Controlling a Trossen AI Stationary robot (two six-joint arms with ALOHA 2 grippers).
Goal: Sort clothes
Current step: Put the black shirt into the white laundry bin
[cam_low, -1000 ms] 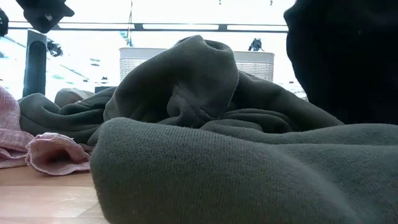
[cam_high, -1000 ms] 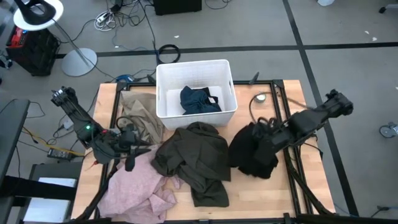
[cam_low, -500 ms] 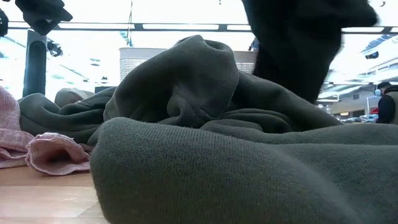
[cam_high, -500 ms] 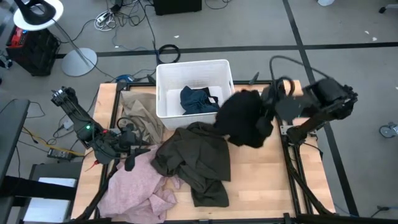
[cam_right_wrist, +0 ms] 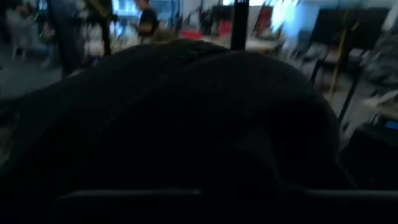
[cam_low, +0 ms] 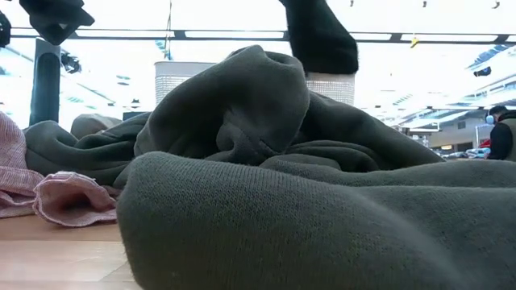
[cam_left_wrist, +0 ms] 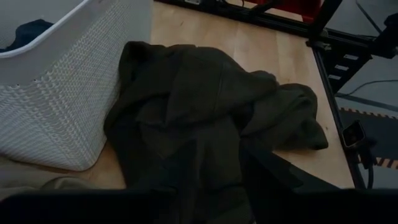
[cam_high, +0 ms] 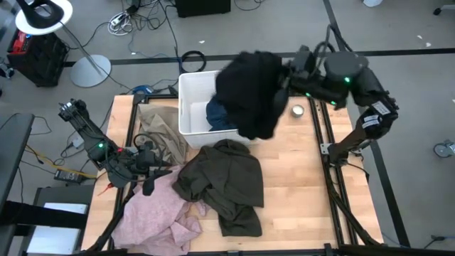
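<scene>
My right gripper is shut on the black garment, which hangs in the air over the white bin. Its lower end shows in the low view, and it fills the right wrist view. A dark teal garment lies in the bin. The olive green garment lies bunched on the table in front of the bin. The pale pink garment lies at the near left and the beige one left of the bin. My left gripper waits above the pink garment. My right gripper holds the black garment by its right side, coming level from the table's right. The bunched cloth hides the fingers, so which edge or how many layers cannot be told. The garment hangs slack below and to the left of the gripper, clear of table and bin.
A small round metal object lies on the table right of the bin. Bare wood shows on the table's right half. Black frame rails run along the right edge. A person stands far off in the room.
My right gripper has risen from the table's right part and swung toward the far edge and left, carrying the black garment. The garment, which lay bunched on the table right of the olive one, is now lifted clear and hangs over the bin.
</scene>
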